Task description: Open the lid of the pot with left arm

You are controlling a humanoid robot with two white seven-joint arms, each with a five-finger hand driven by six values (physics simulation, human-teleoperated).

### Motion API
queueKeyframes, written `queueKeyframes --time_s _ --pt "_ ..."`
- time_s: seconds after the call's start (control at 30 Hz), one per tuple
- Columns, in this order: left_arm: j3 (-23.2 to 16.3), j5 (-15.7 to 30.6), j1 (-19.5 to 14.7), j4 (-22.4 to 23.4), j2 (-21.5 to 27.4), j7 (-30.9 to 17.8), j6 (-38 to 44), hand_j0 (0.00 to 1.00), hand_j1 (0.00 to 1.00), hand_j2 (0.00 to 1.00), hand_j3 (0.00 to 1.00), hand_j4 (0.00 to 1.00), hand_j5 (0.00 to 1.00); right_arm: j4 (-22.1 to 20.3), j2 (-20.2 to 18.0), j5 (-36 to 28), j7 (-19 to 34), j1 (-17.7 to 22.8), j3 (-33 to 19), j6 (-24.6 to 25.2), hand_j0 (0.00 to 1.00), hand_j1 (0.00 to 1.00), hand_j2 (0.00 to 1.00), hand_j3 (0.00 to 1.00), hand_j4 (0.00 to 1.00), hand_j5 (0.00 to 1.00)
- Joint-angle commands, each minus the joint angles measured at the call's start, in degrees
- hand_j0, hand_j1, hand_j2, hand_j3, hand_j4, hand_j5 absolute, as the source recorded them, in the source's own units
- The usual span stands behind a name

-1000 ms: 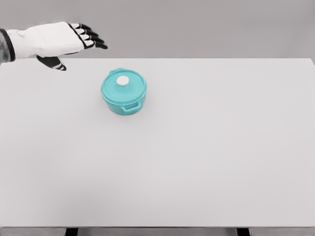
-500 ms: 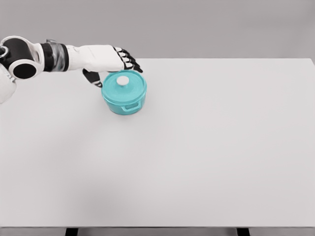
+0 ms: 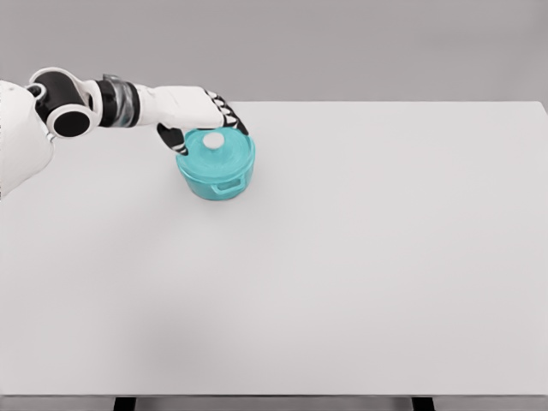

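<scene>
A teal pot (image 3: 217,168) with a smooth, faintly satin finish like enamel or moulded plastic carries a lid (image 3: 219,151) of the same finish, topped by a matt white knob (image 3: 213,139). The table (image 3: 342,257) is a flat, matt pale grey without visible grain. The left hand (image 3: 199,116) shows glossy white shell plates with dark, matt fingers (image 3: 231,122).

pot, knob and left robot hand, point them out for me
pot (image 3: 218,175): head view, on its teal side wall just above the front handle
knob (image 3: 213,139): head view, on the white top of the lid's knob
left robot hand (image 3: 199,118): head view, on the white back of the hand
</scene>
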Motion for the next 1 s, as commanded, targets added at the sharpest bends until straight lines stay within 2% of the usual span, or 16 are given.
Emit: queueKeyframes --time_s 0.0,0.33,0.57,0.77,0.97 --pt "-0.26 -0.51 0.0 1.51 -1.32 0.07 0.16 0.87 0.87 0.87 0.87 0.87 0.87 0.01 -0.01 0.0 0.02 0.0 0.02 -0.02 1.0 1.0 1.0 1.0 1.0 1.0" --pt "-0.34 -0.86 0.0 3.71 -1.76 0.07 0.16 0.83 0.83 0.83 0.83 0.83 0.83 0.01 -0.01 0.0 0.02 0.0 0.02 -0.02 1.0 1.0 1.0 1.0 1.0 1.0" --pt "-0.78 -0.86 0.0 3.8 -2.03 0.07 0.16 0.76 0.76 0.76 0.76 0.76 0.76 0.01 -0.01 0.0 0.02 0.0 0.02 -0.02 1.0 1.0 1.0 1.0 1.0 1.0" --pt "-0.87 -0.95 0.0 3.8 -2.03 0.07 0.16 0.68 0.68 0.68 0.68 0.68 0.68 0.01 -0.01 0.0 0.02 0.0 0.02 -0.02 1.0 1.0 1.0 1.0 1.0 1.0" --pt "-0.87 -2.35 0.0 3.79 -2.2 0.07 0.16 0.53 0.53 0.53 0.53 0.53 0.53 0.01 -0.01 0.0 0.02 0.0 0.02 -0.02 1.0 1.0 1.0 1.0 1.0 1.0"
